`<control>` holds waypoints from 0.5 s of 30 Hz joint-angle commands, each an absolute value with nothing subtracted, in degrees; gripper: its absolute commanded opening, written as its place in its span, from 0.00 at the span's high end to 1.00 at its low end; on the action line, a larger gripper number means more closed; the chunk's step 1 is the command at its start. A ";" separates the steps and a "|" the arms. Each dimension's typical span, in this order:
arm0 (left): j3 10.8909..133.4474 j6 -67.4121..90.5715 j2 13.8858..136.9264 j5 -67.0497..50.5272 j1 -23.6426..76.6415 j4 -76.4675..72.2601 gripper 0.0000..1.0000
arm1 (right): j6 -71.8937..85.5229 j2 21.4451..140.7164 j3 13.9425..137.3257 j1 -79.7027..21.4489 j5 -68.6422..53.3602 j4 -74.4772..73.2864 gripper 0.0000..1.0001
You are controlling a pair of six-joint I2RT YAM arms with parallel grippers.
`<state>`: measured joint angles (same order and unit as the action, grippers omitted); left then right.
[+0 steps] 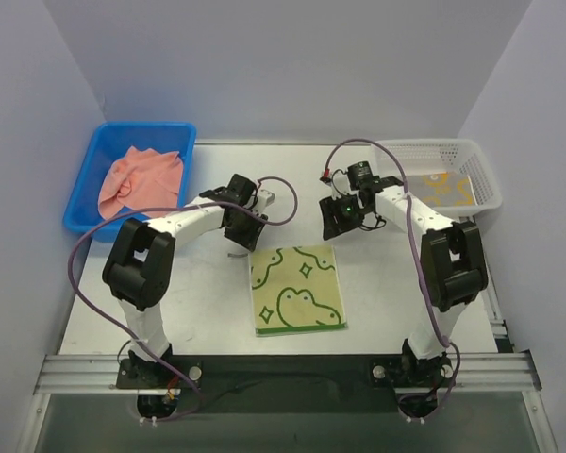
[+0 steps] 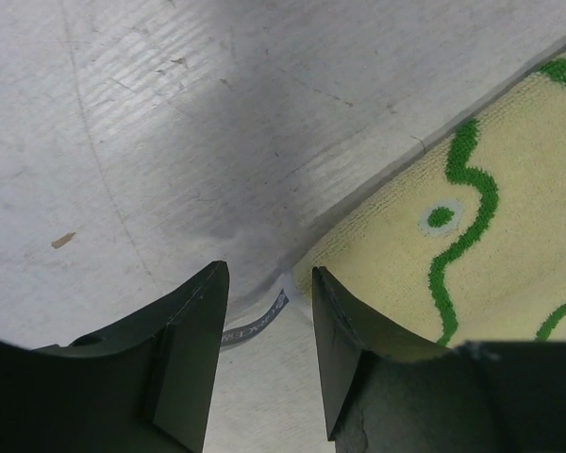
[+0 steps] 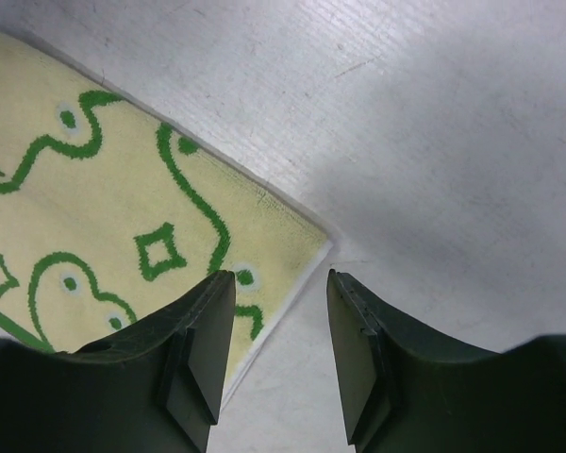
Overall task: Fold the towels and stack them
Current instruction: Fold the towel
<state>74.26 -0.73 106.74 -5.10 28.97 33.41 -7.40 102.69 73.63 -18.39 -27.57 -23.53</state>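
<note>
top external: the pale green towel (image 1: 297, 290) lies flat on the table (image 1: 377, 283) between the arms, its far edge toward the grippers. the left gripper (image 1: 244, 229) hangs at the far left corner, the right gripper (image 1: 337, 219) just beyond the far right corner; neither carries anything. a salmon-pink towel (image 1: 140, 179) sits crumpled in the blue bin (image 1: 146, 128), and a yellow towel (image 1: 445, 189) lies in the white basket (image 1: 424, 144). if the two pinches land unevenly, i judge the fold would come out skewed.

left wrist: the fingers (image 2: 184, 330) stand a modest gap apart, empty, over bare table just beside the towel's corner, with the sewn label (image 2: 255, 326) showing between them. the risk here is closing on the label alone, or on nothing, since the cloth lies mostly to the right of the gap.

right wrist: the jaws are likewise parted and empty, straddling the towel's edge near its corner. coming down too far out would scrape the table and miss; too shallow a bite could let the corner slip mid-fold.
</note>
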 commanded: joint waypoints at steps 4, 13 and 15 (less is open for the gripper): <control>76.47 -3.07 108.10 -11.86 27.69 34.72 0.49 | -13.18 107.30 78.83 -17.93 -29.00 -26.54 0.56; 76.64 -3.95 110.21 -12.66 27.77 36.91 0.56 | -14.68 112.06 80.86 -18.10 -29.97 -28.04 0.57; 77.08 -3.96 111.18 -12.66 27.77 37.44 0.60 | -14.59 112.67 81.47 -18.19 -28.84 -28.47 0.58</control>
<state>74.41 -2.63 110.00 -11.27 28.01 35.48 -13.39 111.87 78.61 -18.35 -28.75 -25.41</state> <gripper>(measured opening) 0.415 0.428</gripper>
